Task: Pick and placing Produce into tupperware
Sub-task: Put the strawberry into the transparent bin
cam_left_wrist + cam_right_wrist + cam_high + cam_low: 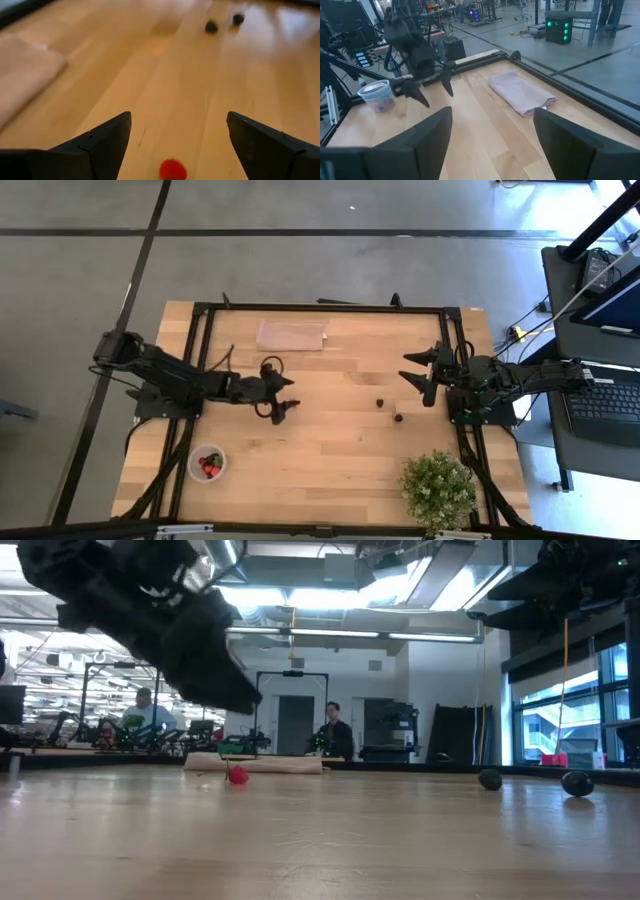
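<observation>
Red strawberry [173, 170] partly cut off below

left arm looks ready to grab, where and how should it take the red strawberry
Across its round middle, from straight above. The red strawberry lies alone on bare table, below the open fingers of the left gripper, so closing both sides on it likely suffices.

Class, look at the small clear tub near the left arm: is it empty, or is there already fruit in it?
Not empty. The tub holds a few red berries with some green in the high view, and the right wrist view shows reddish fruit through its clear wall. An exact count cannot be told.
</observation>
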Motion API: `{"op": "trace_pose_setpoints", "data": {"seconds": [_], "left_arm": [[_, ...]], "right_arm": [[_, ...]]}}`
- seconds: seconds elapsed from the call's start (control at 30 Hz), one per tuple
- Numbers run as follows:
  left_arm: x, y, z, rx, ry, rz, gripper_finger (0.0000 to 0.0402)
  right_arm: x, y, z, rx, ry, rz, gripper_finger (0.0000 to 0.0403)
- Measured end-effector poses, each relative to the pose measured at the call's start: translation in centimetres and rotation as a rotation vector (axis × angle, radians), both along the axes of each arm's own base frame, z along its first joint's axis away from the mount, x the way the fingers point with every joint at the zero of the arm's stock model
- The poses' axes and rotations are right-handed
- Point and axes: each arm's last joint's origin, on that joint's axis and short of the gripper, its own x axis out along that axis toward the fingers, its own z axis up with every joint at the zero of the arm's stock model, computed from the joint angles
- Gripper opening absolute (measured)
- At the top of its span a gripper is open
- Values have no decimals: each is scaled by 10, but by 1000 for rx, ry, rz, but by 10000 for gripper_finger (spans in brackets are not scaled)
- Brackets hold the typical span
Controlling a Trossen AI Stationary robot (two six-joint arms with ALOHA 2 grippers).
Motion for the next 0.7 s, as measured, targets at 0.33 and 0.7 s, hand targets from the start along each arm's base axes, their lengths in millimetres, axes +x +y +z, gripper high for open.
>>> {"op": "trace_pose_setpoints", "data": {"seconds": [0.33, 0.7], "left_arm": [[5, -2, -31, -48, 128, -2, 310], [7, -1, -50, -21, 196, 31, 309]], "right_arm": [[0, 0, -1, -1, 12, 0, 282], [0, 0, -3, -4, 28, 0, 282]]}}
